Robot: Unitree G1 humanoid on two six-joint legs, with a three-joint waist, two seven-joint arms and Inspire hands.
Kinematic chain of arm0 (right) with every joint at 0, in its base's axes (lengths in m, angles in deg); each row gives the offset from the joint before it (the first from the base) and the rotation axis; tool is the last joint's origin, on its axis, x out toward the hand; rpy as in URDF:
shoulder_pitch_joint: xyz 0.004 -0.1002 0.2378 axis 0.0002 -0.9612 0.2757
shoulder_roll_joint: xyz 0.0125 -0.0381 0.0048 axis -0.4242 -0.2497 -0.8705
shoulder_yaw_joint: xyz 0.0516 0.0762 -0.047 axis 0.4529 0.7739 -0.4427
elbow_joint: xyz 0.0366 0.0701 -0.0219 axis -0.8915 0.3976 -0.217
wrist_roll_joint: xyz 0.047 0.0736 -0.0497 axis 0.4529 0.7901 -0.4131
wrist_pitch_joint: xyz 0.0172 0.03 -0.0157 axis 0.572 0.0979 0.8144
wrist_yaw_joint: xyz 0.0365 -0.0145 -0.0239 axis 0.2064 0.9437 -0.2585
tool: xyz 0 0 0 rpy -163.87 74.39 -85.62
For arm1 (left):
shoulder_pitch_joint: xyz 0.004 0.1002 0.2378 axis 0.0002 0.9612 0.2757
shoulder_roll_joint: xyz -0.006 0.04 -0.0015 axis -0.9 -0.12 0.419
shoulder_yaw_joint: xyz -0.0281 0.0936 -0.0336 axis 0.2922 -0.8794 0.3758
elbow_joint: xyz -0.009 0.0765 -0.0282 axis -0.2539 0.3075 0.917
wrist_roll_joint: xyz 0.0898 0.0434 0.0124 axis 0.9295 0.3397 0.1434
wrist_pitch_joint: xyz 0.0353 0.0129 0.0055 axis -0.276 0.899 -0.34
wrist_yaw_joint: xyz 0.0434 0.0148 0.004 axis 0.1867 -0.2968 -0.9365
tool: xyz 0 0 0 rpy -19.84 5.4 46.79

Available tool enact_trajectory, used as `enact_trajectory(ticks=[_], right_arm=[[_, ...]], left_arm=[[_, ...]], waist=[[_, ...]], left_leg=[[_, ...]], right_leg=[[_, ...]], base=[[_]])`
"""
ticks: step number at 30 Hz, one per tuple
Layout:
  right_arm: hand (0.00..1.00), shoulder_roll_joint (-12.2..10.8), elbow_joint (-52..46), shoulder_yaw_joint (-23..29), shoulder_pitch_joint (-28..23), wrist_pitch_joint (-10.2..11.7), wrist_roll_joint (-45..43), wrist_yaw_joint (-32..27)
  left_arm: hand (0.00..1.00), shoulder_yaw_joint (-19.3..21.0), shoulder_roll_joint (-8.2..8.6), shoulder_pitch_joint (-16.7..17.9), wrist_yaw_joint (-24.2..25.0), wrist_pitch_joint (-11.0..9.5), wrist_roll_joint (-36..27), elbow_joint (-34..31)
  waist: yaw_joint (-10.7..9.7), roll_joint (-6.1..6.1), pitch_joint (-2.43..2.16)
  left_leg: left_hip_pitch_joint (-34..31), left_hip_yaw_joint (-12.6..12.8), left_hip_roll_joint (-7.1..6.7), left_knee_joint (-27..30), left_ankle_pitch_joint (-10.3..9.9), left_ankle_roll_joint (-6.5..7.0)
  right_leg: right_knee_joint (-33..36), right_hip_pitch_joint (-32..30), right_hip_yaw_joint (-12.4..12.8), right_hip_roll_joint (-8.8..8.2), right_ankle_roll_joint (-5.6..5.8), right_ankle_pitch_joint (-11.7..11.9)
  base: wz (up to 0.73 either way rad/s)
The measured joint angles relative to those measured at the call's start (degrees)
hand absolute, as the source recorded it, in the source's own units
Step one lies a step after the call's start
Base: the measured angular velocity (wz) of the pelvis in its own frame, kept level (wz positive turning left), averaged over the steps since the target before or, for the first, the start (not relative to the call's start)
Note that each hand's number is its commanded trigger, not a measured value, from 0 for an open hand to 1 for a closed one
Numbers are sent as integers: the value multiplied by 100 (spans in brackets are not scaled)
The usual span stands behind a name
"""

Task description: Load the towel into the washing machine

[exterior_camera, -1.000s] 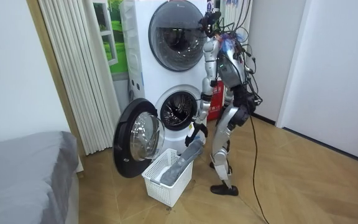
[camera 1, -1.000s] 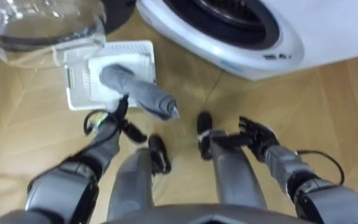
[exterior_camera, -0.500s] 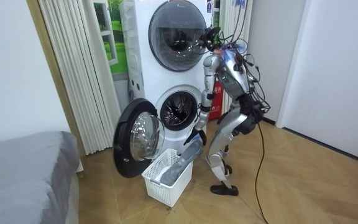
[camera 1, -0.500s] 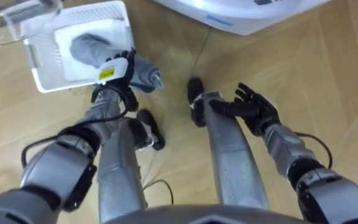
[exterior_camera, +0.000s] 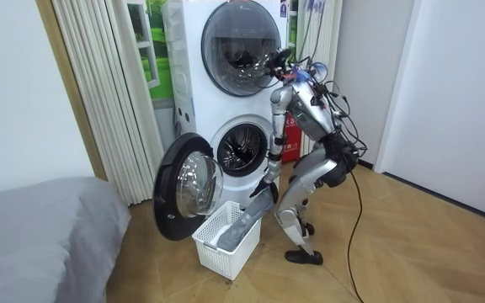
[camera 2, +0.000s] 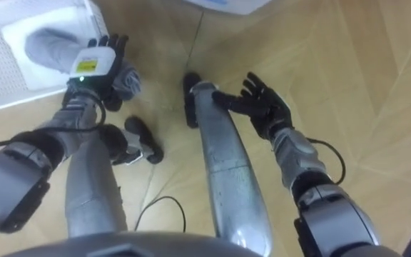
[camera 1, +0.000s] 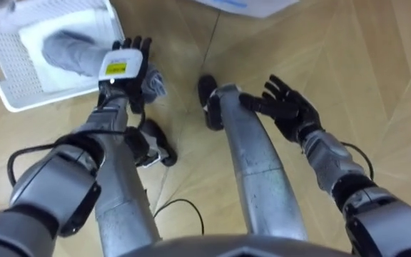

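Towel [camera 1: 66,51], grey and rolled, is lying in the white basket [camera 1: 9,86] at the far left of the left eye view. Its long axis is running far left to near right, with the near end poking over the rim. My left hand [camera 1: 125,68] is resting on that end, fingers stretched flat, not curling round it. The right hand [camera 1: 291,113] is hanging spread and empty, well apart to the right. The right eye view is showing the same. In the room view the robot is standing bent forward before the open washing machine [exterior_camera: 241,148]. I am judging that the left hand, being nearer, should grasp.
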Motion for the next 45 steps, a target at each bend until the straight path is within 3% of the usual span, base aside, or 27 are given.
enact_trajectory(ticks=[4,5,6,7,8,18,23,31,35,41,45], right_arm=[[0,63,3,-92,20,64,215,210],[0,65,5,-92,27,68,239,236],[0,67,4,-93,40,72,319,291],[0,70,2,-96,58,70,362,330],[0,72,3,-102,60,69,392,353],[0,64,24,-183,156,-10,518,402],[0,64,45,-274,208,-11,530,414],[0,62,160,-267,211,-6,426,414],[0,61,278,-208,211,-6,142,402],[0,47,569,-352,47,-4,82,299],[0,5,823,-351,-84,-9,62,127]], left_arm=[[0,-74,-72,-91,-95,0,120,14],[8,-93,-77,-130,-95,0,125,38],[58,-102,-78,-227,-95,1,129,98],[73,-134,-85,-298,-94,8,125,125],[100,-204,-89,-337,-94,24,123,145],[100,-861,-160,-430,287,233,-38,324],[100,-978,-303,-578,620,325,-36,219],[100,-991,-356,-383,1028,392,-22,196],[100,-987,-321,-264,1234,385,-25,199],[100,-974,-128,7,1451,321,-88,218],[100,-926,-34,254,1474,203,-274,202]], waist=[[-50,-30,16],[-53,-32,18],[-58,-58,33],[-59,-62,37],[-61,-63,37],[-221,-154,70],[-244,-223,63],[-231,-227,60],[-230,-233,54],[-178,-231,49],[-131,-243,26]], left_leg=[[-150,-49,3,265,-149,15],[-180,-56,6,299,-168,9],[-229,-61,13,357,-201,20],[-303,-82,35,415,-228,28],[-337,-90,48,438,-240,30],[-421,-107,89,490,-337,64],[-422,-100,84,471,-348,61],[-318,-83,62,371,-342,54],[-88,-67,20,234,-337,49],[629,-21,6,-110,-315,55],[1294,223,-32,-590,-206,109]], right_leg=[[285,-170,-4,-19,4,-156],[314,-199,-5,-18,8,-169],[376,-255,-1,-19,11,-196],[403,-313,-29,-13,7,-205],[415,-339,-44,-15,5,-209],[468,-395,-172,-130,-5,-313],[455,-409,-167,-121,-1,-317],[331,-300,-169,-84,11,-306],[231,-80,-183,-106,20,-301],[-142,675,-293,-135,46,-286],[-525,1204,-242,-186,152,-182]], base=[[0],[0],[-4],[-6],[-7],[0],[-1],[-2],[-1],[-2],[-12]])
